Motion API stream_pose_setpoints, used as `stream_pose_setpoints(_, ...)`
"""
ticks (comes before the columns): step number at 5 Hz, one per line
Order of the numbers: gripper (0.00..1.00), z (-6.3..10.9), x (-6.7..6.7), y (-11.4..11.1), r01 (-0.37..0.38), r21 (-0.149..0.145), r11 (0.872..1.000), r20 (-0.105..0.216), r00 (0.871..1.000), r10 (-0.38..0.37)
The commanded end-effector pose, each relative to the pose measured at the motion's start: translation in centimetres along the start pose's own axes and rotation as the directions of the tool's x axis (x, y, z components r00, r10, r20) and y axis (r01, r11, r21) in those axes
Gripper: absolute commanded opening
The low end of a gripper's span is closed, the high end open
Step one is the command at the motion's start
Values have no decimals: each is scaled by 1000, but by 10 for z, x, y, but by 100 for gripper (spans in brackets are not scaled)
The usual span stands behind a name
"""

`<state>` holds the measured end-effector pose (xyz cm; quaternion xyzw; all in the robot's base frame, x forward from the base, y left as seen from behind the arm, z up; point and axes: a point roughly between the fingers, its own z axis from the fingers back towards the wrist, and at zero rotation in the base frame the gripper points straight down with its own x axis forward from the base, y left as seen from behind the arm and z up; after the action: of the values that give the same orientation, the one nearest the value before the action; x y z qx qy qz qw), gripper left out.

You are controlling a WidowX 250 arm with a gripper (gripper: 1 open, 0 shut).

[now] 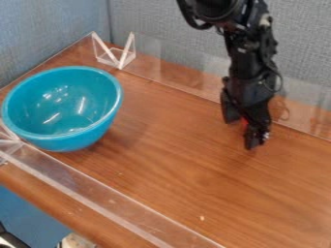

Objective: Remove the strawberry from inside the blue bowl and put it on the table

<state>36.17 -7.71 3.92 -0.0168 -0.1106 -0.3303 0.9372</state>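
The blue bowl [61, 107] stands at the left of the table [168, 184], and its inside shows only glossy teal with nothing in it. A bit of the red strawberry shows at my gripper's fingers. My gripper [254, 138] hangs from the black arm [246, 58] at the right rear, with its dark tip low over the wood. It is far from the bowl. The fingers look dark and close together, and I cannot tell whether they are open or shut.
Low clear acrylic walls [77, 179] edge the table at the front, left and back. A clear triangular bracket [114, 50] stands at the back left corner. A grey-blue wall lies behind.
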Motion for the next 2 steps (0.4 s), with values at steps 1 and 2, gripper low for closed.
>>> stream_pose_setpoints(1, 100, 25, -1, 4, -13, 37, 999, 45, 999, 12)
stream_pose_setpoints(2, 100, 30, 6, 11, 6, 44, 999, 50, 999, -8)
